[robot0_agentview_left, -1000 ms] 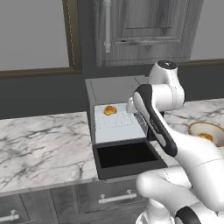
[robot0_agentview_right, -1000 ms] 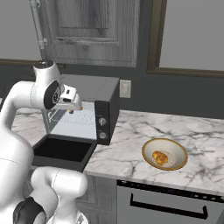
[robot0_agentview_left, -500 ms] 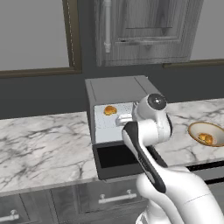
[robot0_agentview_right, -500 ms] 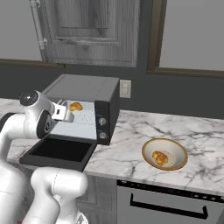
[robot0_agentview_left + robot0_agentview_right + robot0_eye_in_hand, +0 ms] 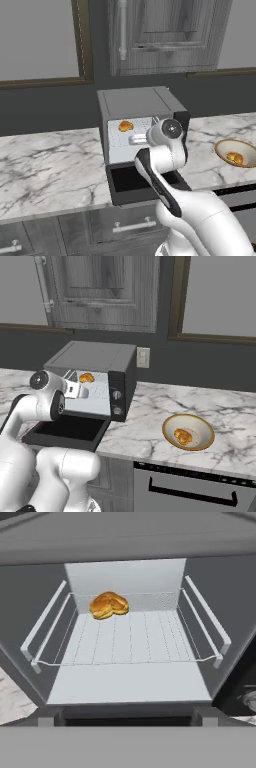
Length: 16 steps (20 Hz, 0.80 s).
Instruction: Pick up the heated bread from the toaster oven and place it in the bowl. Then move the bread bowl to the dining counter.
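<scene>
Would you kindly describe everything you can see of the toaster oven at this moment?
The toaster oven is a boxy grey countertop unit standing on the marble counter against the dark wall. Its black door is dropped fully open, overhanging the counter edge. A black knob panel runs down its right side. Inside are pale walls, side rails and a wire rack. The heated bread, a small golden-orange roll, lies on the rack at the back left corner.
</scene>
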Available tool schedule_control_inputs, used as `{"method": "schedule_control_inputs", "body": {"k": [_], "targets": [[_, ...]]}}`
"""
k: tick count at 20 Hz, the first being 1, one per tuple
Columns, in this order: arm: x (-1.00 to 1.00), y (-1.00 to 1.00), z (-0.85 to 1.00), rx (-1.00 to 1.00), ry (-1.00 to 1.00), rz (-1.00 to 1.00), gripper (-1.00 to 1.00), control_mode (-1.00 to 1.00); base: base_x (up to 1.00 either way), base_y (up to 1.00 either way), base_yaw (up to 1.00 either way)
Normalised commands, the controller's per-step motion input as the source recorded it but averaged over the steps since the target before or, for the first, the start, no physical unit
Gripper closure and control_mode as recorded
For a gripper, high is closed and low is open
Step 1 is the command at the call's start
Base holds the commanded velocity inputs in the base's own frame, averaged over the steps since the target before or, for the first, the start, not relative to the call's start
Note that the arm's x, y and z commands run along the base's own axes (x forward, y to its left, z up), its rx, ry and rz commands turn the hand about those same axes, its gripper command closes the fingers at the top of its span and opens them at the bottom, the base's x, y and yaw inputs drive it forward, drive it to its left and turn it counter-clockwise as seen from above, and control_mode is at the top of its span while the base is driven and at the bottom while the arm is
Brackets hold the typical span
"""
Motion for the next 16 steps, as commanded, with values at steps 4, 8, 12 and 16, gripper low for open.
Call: {"method": "schedule_control_inputs", "body": {"k": [4,8,12,16], "targets": [[0.51,0.0,-0.17,0.0,0.0,0.0,-1.0,-1.0,0.0,0.0,0.0],[0.51,0.0,-0.2,0.0,0.01,0.0,-1.0,-1.0,0.0,0.0,0.0],[0.51,0.0,-0.27,0.0,0.0,0.0,-1.0,-1.0,0.0,0.0,0.0],[0.46,0.0,-0.41,0.0,0.04,0.0,-1.0,-1.0,0.0,0.0,0.0]]}}
